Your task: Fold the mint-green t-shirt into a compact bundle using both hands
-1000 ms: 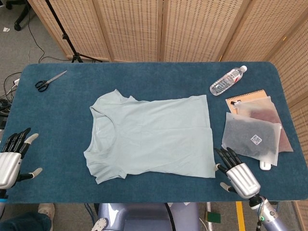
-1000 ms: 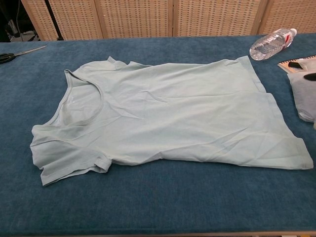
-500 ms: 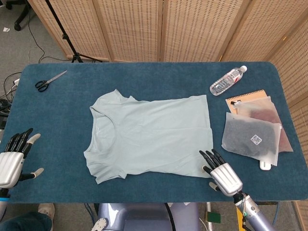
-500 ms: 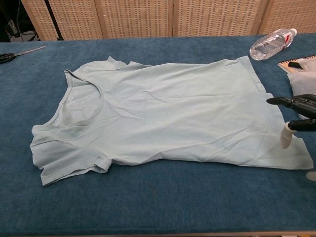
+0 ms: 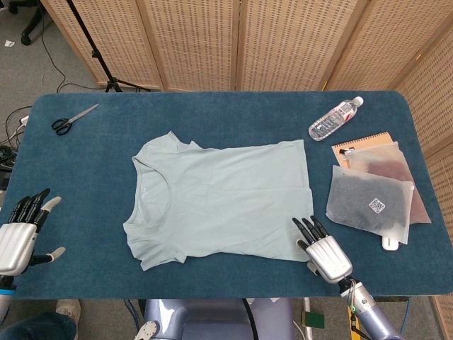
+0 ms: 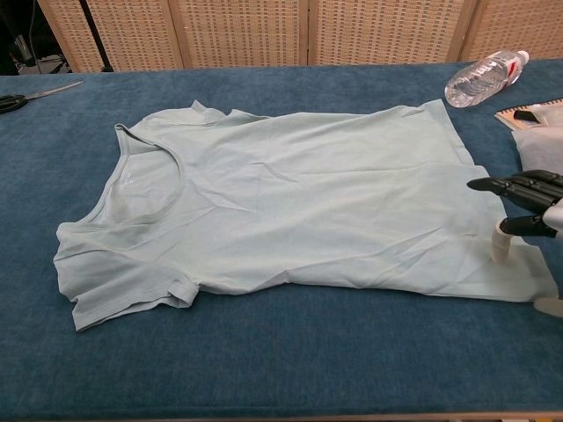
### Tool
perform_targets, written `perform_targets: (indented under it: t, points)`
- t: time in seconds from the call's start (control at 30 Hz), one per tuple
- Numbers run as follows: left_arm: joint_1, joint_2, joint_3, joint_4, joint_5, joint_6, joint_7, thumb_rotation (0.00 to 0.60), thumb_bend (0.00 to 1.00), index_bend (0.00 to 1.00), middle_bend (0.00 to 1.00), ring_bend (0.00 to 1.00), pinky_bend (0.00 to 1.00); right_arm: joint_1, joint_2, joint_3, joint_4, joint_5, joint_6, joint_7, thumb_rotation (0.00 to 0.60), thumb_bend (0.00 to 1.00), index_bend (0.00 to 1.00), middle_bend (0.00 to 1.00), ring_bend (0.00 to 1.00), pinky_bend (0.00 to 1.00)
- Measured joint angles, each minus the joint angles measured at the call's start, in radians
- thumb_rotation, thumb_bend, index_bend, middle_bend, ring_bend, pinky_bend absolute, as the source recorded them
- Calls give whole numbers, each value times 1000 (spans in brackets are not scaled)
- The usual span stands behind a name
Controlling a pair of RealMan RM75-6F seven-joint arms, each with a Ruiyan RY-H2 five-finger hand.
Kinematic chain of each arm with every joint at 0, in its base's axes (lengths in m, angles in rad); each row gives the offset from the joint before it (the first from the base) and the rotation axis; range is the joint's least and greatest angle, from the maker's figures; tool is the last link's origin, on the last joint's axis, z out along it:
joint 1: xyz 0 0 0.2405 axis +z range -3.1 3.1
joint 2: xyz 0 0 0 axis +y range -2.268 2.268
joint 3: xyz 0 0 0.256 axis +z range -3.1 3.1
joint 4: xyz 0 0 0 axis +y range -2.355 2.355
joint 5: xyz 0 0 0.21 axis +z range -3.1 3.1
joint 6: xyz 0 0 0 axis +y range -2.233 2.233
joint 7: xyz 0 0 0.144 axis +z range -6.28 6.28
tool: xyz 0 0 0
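The mint-green t-shirt (image 5: 223,200) lies flat on the table (image 5: 85,163) — its near hem corner just under the right hand (image 5: 322,249), fingers spread, holding nothing. The left hand (image 5: 20,231) — also spread, empty — sits well clear.

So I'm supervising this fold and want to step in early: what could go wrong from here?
The right hand sits over the near hem corner of the t-shirt, fingers apart; it may pinch only the top layer, or drag the thin fabric into creases. The left hand is off the cloth near the table's left edge, so a one-handed pull could skew the shirt. The frosted pouch lies close by the right hand and could be nudged.
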State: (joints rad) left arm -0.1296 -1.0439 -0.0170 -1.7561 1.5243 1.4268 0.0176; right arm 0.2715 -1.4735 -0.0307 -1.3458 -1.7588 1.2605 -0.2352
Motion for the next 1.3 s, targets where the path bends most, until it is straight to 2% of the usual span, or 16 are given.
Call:
perform_targets:
  t: [0.2, 0.4, 0.67, 0.87, 1.3]
  points:
    - [1, 0, 0, -1, 0, 2, 0, 600, 41, 0, 0, 0, 0, 3, 5, -5, 7, 8, -3, -38, 600, 219, 428, 0, 0, 0]
    - [1, -2, 1, 0, 0, 2, 4, 600, 42, 0, 0, 0, 0, 3, 9, -15, 21, 9, 3, -64, 600, 288, 435, 0, 0, 0]
    - [0, -4, 0, 0, -3, 1, 8, 600, 43, 0, 0, 0, 0, 11, 3, -25, 44, 10, 0, -75, 600, 401, 502, 0, 0, 0]
    - [-2, -7, 0, -1, -5, -3, 14, 600, 42, 0, 0, 0, 0, 16, -7, -30, 64, 7, 5, -41, 600, 412, 567, 0, 0, 0]
    - [-4, -14, 1, -1, -7, -8, 28, 600, 44, 0, 0, 0, 0, 29, -52, -42, 159, -23, 59, 78, 600, 447, 630, 0, 0, 0]
